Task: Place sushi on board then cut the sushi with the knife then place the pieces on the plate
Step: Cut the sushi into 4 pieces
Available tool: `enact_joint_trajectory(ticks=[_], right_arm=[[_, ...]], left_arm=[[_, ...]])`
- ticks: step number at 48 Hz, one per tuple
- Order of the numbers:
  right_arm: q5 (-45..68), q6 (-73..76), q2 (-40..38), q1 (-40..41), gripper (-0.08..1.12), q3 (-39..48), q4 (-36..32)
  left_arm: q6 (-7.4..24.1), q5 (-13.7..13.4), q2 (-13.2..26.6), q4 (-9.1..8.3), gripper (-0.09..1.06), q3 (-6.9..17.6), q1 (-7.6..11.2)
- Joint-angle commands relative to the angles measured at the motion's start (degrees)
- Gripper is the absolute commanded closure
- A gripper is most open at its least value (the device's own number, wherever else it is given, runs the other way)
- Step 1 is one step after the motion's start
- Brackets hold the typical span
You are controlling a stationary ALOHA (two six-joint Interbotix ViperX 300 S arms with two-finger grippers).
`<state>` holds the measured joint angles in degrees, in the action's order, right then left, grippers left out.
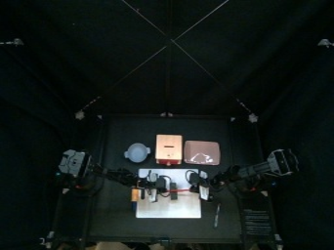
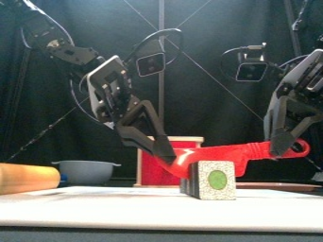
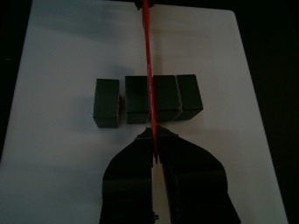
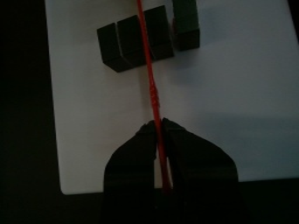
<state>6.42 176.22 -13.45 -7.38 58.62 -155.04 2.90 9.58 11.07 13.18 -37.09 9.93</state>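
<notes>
**White cutting board** (image 1: 167, 207): lies at the front middle of the table, between the two arms.

**Toy sushi roll** (image 2: 212, 180): rests on the board near its middle. The end face is pale with a green centre. In the left wrist view one dark block (image 3: 107, 101) stands slightly apart from the joined blocks (image 3: 163, 96).

**Red toy knife** (image 2: 233, 151): held roughly level, with the blade sunk down between the joined blocks.

**Right gripper** (image 2: 288, 149): comes in from the right, jaws clamped on the knife's handle end.

**Left gripper** (image 2: 177, 156): angled down from the left, tips just beside the roll's upper edge. The jaws are drawn together to a thin slit, and the knife's far end shows in that slit. Whether they pinch it cannot be told.

**Blue-grey bowl** (image 1: 137, 152): behind the board, on the left.

**Pale wooden box** (image 1: 169, 148): has a red drawer front and sits in the back middle.

**Pink tray** (image 1: 202, 151): back right, well apart from the roll.

**Orange-tan rounded object** (image 2: 25, 177): lies at the front left; its kind is unclear.
</notes>
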Motion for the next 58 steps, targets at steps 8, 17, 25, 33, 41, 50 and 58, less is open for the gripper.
enact_joint_trajectory(ticks=[8,17,25,33,41,50,58], right_arm=[[-0.88,0.35,0.97,-0.44,0.62,-0.44,1.23],[-1.23,0.35,2.11,-1.23,0.62,-0.62,2.02],[-2.02,0.35,3.16,-2.2,0.62,-0.79,2.55],[-2.02,0.35,3.52,-2.72,0.62,-0.88,3.43],[-2.02,0.26,2.81,-2.72,0.62,-1.23,3.43],[-2.02,0.18,1.58,-2.64,0.62,-1.49,3.16],[-2.02,0.18,-0.79,-2.55,0.62,-1.41,3.08]], left_arm=[[0.18,-0.09,0.53,1.05,0.58,0.79,0.62],[0.18,-0.09,1.05,1.67,0.58,0.79,0.88],[0.18,-0.44,1.14,2.37,0.58,0.7,0.97],[0.18,-2.11,1.14,2.9,0.58,0.88,1.23],[0.26,-2.2,0.53,2.81,0.58,1.23,1.23],[0.53,-2.37,-0.26,2.2,0.58,2.02,1.23],[0.53,-2.37,-1.23,1.32,0.58,2.37,1.14]])
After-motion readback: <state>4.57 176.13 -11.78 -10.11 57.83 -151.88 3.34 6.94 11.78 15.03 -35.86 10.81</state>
